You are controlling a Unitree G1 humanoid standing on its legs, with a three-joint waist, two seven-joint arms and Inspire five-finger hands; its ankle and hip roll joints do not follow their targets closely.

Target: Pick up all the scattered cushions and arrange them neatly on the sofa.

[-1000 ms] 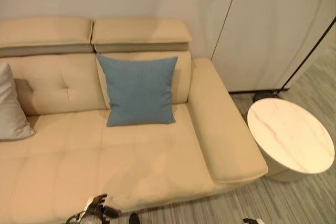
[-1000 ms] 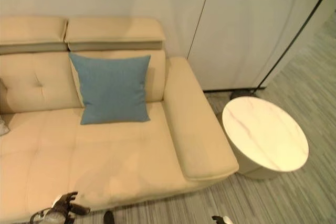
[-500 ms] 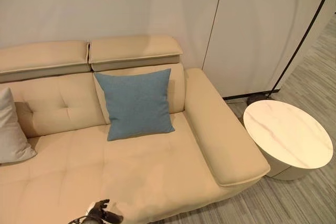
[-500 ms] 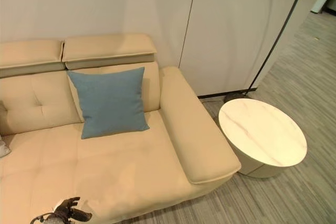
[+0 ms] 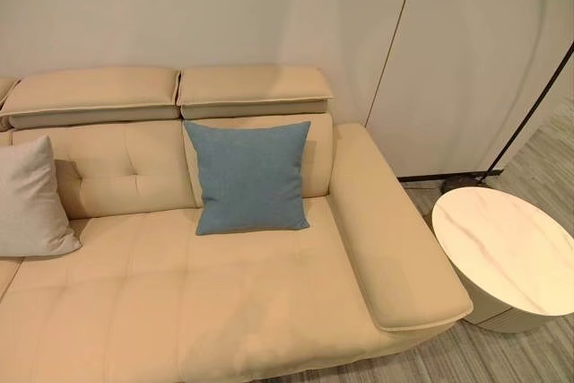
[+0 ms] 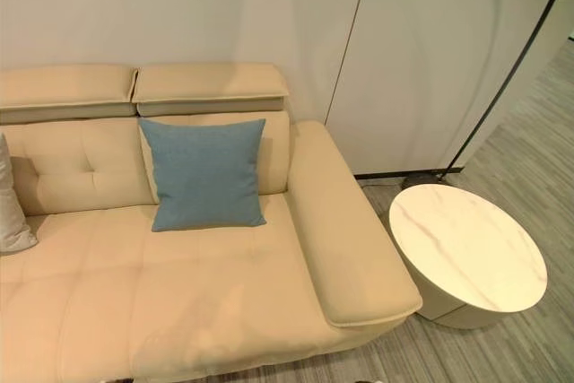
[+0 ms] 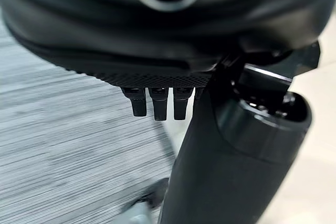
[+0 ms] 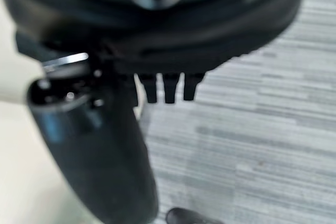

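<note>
A blue square cushion (image 5: pixel 251 177) stands upright against the backrest of the beige sofa (image 5: pixel 224 302), close to its right armrest. A light grey cushion (image 5: pixel 31 199) leans on the backrest at the sofa's left end. In the left wrist view my left hand (image 7: pixel 160 103) hangs over the grey striped floor with straight fingers and holds nothing. My right hand (image 8: pixel 168 90) likewise hangs with straight fingers over the floor by the sofa's edge, and it is empty too.
A round white marble-topped side table (image 5: pixel 507 253) stands right of the sofa's armrest. Behind it a thin black lamp pole (image 5: pixel 529 109) rises from a dark base (image 5: pixel 462 184) by the white wall panels. Grey striped floor (image 5: pixel 520 361) lies in front.
The camera has lifted and shifted, so the sofa sits differently in the picture. My left hand, seen earlier at the bottom edge of the eye views, is gone from there. The cushions have not moved.
</note>
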